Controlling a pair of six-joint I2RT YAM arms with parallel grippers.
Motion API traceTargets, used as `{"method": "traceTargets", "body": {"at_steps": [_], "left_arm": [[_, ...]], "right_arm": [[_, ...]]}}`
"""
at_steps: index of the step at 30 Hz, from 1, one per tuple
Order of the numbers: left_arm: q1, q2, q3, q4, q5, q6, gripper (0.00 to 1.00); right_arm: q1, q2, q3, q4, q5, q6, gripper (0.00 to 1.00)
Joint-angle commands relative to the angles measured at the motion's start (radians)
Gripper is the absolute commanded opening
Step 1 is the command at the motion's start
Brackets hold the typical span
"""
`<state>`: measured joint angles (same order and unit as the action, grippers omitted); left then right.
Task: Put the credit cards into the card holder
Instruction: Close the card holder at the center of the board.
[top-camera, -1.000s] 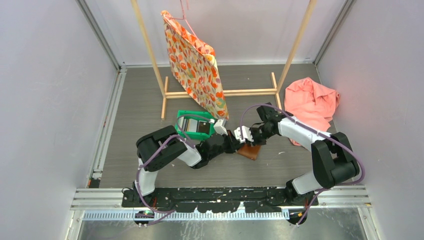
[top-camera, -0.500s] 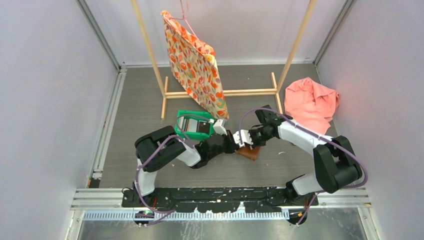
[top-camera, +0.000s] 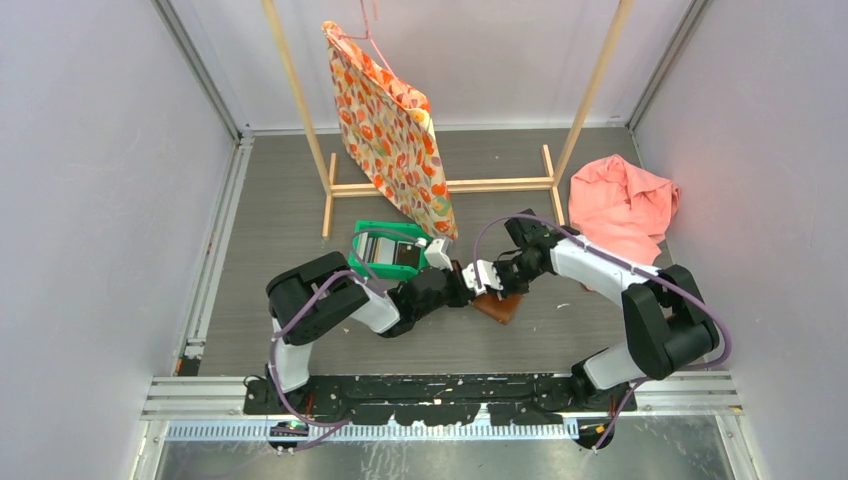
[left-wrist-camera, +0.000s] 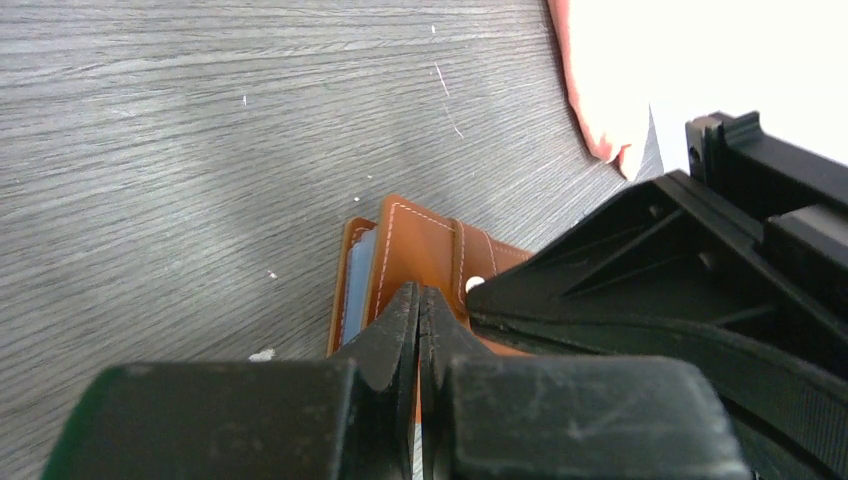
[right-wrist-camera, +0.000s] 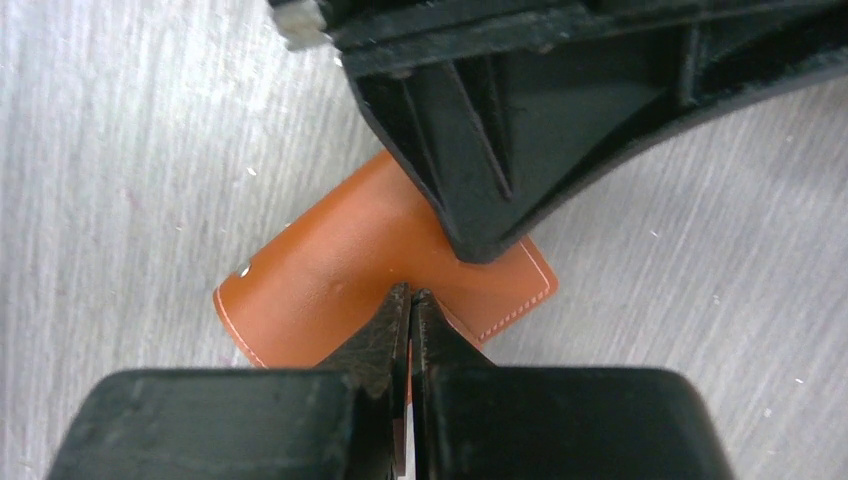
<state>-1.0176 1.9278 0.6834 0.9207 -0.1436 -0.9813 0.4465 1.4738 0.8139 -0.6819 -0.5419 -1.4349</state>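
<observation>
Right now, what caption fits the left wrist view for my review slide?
Shut left gripper at the brown card holder, a light blue card edge showing inside.

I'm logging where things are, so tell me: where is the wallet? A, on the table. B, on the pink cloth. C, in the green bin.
A: the wallet sits on the grey table, apart from the bin and the cloth.

left arm (top-camera: 335, 300) is reaching inward, elbow folded | left gripper (left-wrist-camera: 418, 300) is pinching fully closed | right arm (top-camera: 600, 262) is reaching inward | right gripper (right-wrist-camera: 410, 302) is pinching closed, tips nearly meeting the left's
</observation>
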Motion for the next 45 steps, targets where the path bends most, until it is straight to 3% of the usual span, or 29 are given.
{"method": "traceTargets", "body": {"at_steps": [1, 16, 28, 34, 40, 45], "left_arm": [[0.015, -0.003, -0.033, -0.128, -0.047, 0.049, 0.00], [0.015, -0.041, -0.032, -0.127, -0.027, 0.098, 0.00], [0.014, -0.388, -0.126, -0.303, 0.029, 0.249, 0.01], [0.015, -0.540, -0.196, -0.389, 0.050, 0.259, 0.01], [0.012, -0.678, -0.253, -0.468, 0.040, 0.255, 0.01], [0.006, -0.700, -0.279, -0.473, 0.032, 0.226, 0.01]], "right_arm": [[0.017, 0.048, -0.104, -0.283, 0.025, 0.107, 0.02], [-0.051, -0.001, -0.111, -0.125, -0.013, 0.306, 0.01], [-0.025, -0.056, -0.075, 0.139, 0.052, 0.717, 0.01], [0.090, -0.018, -0.028, 0.238, 0.170, 0.973, 0.01], [0.182, -0.016, 0.004, 0.234, 0.262, 1.015, 0.01], [0.252, 0.026, 0.063, 0.289, 0.258, 1.051, 0.01]]}}
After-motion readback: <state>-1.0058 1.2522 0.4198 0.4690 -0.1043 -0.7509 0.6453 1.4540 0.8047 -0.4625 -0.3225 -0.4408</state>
